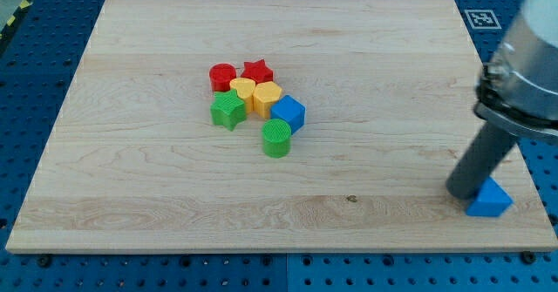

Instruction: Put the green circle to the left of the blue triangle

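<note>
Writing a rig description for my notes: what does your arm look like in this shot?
A pale grey rounded housing with a dark band beneath, ending in a straight, dark grey cylindrical rod. My tip is its lower end. No cables or markings are visible on it.

Board: pale wooden board (pixel 261 196) with fine grain running from 9 to 3 o'clock, filling most of the view
Board mark: small dark knot (pixel 352 199) in the wood toward 5 o'clock
Base: blue perforated surface (pixel 35 83) under the board, showing at all four edges
Tag: black-and-white square marker (pixel 479 18) on the blue surface at 2 o'clock
Stripe: yellow-and-black hazard tape (pixel 16 13) at 10 o'clock
Light: even and soft, with faint shadows
</note>
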Tool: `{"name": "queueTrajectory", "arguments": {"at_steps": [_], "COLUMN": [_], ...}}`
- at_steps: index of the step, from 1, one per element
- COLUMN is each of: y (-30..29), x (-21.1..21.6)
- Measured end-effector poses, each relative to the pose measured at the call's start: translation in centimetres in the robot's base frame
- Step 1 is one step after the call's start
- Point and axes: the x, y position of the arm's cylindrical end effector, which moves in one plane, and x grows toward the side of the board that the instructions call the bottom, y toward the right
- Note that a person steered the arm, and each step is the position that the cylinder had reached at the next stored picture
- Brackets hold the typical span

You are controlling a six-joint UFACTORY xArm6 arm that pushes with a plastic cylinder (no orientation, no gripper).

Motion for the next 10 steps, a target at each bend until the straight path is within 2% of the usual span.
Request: {"name": "queueTrajectory", "arguments": {"at_steps": [1,2,3,4,5,7,8,10], "y": [2.8,3.0,0.5,-5.3,-9.4,-16.5,-21.8,-26.9], "x": [0.3,-0.9,-7.5,-11.5,-12.7,-6.5,-5.4,-2.2]}}
